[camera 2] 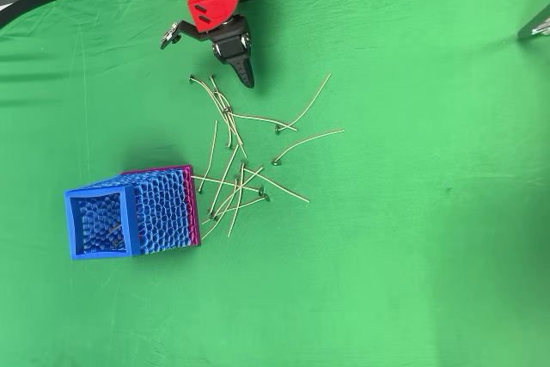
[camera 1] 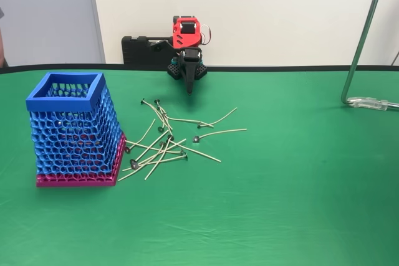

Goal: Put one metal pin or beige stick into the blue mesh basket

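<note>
Overhead view shows the jaws (camera 2: 243, 70) pinched together with nothing between them, tip pointing down at the table (camera 2: 412, 238) just short of the far end of the sticks (camera 2: 236, 161). The sticks lie scattered in a loose heap between the jaws and the basket (camera 2: 129, 211), crossing one another, each a thin beige stem with a small dark metal disc at one end. I judge them very light, a little springy and bent, likely to slide or roll under a clumsy pinch; the mid-stem of an outlying stick, such as the one curving off (camera 2: 308, 137) away from the basket, looks the safest hold, since the heap's tangled middle may drag neighbours along. The basket stands upright just beside the heap's near end, blue rim (camera 1: 65, 91) open on top, magenta base touching a few stick tips. A metal stand (camera 1: 365, 48) rises well apart from the basket, out of the way.
</note>
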Action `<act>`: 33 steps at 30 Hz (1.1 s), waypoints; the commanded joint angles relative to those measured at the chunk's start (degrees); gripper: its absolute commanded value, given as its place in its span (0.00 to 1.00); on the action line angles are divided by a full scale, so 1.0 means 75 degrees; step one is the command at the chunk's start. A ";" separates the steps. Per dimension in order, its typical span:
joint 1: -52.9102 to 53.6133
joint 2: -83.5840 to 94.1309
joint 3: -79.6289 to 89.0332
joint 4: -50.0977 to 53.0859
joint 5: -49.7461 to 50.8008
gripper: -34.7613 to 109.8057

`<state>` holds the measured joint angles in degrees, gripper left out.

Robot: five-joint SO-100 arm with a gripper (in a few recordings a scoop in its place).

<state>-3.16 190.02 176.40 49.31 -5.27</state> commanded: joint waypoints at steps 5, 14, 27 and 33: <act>-0.0188 0.0059 0.0023 0.0082 -0.0188 0.24; -0.0188 0.0059 0.0023 0.0082 -0.0176 0.24; -0.0188 0.0047 -0.0223 0.0293 0.0094 0.24; -0.0211 -0.0387 -0.0727 0.0469 0.0305 0.24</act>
<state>-4.22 189.05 174.73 52.56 -3.43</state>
